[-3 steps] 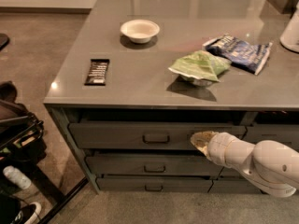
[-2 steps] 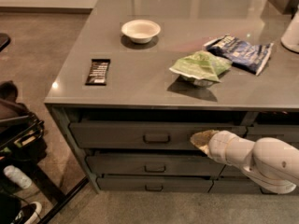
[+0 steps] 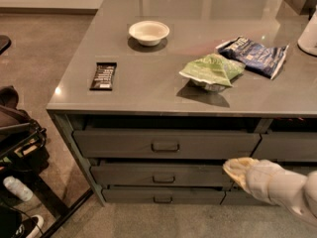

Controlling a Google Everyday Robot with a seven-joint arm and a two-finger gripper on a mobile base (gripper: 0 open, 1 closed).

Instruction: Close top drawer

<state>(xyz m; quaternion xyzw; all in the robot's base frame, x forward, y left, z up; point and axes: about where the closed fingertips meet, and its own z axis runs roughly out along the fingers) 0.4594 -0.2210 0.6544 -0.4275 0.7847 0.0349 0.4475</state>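
The top drawer (image 3: 166, 143) is the tallest dark grey front under the counter, with a small loop handle (image 3: 165, 146) at its centre. A dark gap shows above its front edge, and its inside is hidden. Two shorter drawers (image 3: 161, 175) lie below it. My gripper (image 3: 237, 166), at the end of a white sleeved arm, comes in from the lower right. It sits in front of the right end of the middle drawer, below and to the right of the top drawer's front, apart from the handle.
On the grey counter (image 3: 148, 95) lie a white bowl (image 3: 148, 32), a black bar (image 3: 104, 76), a green bag (image 3: 212, 71) and a blue bag (image 3: 255, 56). A neighbouring drawer column (image 3: 287, 147) is at right. Dark bags (image 3: 20, 133) and a bottle (image 3: 17, 188) are on the floor at left.
My gripper has moved right and down, away from the top drawer's front to the level of the middle drawer. The drawer fronts look unchanged.
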